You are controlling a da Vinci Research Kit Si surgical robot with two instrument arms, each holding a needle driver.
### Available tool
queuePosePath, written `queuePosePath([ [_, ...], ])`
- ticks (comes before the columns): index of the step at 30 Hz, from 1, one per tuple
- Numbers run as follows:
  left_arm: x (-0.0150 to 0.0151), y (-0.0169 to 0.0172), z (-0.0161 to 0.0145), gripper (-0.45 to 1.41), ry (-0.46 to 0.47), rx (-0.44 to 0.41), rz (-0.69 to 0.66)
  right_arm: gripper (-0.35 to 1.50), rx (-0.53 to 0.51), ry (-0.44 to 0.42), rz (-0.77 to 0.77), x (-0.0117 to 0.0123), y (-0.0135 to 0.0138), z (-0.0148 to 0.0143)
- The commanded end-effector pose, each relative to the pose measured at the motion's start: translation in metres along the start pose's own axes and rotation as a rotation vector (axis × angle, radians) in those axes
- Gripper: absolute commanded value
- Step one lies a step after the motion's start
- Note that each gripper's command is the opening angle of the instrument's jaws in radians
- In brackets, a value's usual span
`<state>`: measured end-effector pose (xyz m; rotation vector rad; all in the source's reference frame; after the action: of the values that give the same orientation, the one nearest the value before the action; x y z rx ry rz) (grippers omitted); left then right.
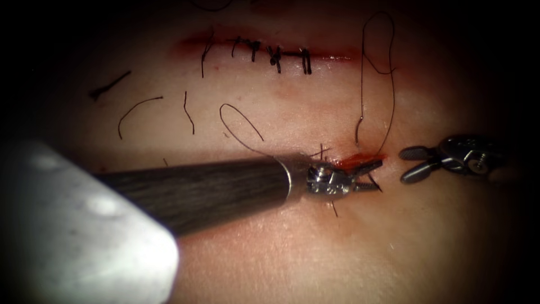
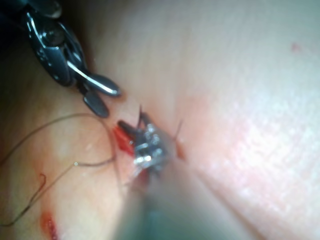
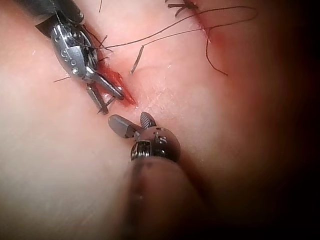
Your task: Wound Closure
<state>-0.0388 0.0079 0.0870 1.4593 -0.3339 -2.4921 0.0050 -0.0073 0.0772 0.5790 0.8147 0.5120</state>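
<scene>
The left arm's tool (image 1: 371, 174) is lying across the tissue (image 1: 292, 253), its shaft entering from about eight o'clock in the endoscope view and its jaws spread apart at the lower cut (image 1: 360, 160), which is wet with red fluid (image 1: 365, 157). The needle's dark tip end is sitting between those jaws as far as can be seen. The right arm's tool (image 1: 413, 163) is hanging at three o'clock from that cut, on its right side, jaws released and gripping nothing. A long thread (image 1: 388, 101) is looping up toward one o'clock from the lower cut and back down. Toward twelve o'clock the upper cut (image 1: 270, 50) is lying stitched with dark sutures (image 1: 275, 56). Cut ends of thread (image 1: 138, 110) are lying loose toward ten o'clock.
</scene>
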Motion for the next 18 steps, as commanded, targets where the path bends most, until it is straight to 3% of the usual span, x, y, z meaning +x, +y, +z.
queuePosePath([
  [1,0.0001,0.0005,0.0005,-0.33,0.001,0.000,0.005,1.20,0.003,0.000,0.001,-0.0004,0.0000,0.0010],
  [2,0.0001,0.0007,0.0003,-0.45,0.000,-0.003,0.000,1.20,0.003,0.000,0.002,-0.0004,0.0000,0.0010],
  [13,0.0007,0.0004,-0.0019,-0.45,0.022,-0.030,-0.265,1.18,0.004,0.000,0.001,-0.0004,-0.0002,0.0009],
  [18,0.0017,0.0009,-0.0027,-0.45,0.050,-0.120,-0.439,1.18,0.006,-0.001,0.003,-0.0003,-0.0006,0.0006],
])
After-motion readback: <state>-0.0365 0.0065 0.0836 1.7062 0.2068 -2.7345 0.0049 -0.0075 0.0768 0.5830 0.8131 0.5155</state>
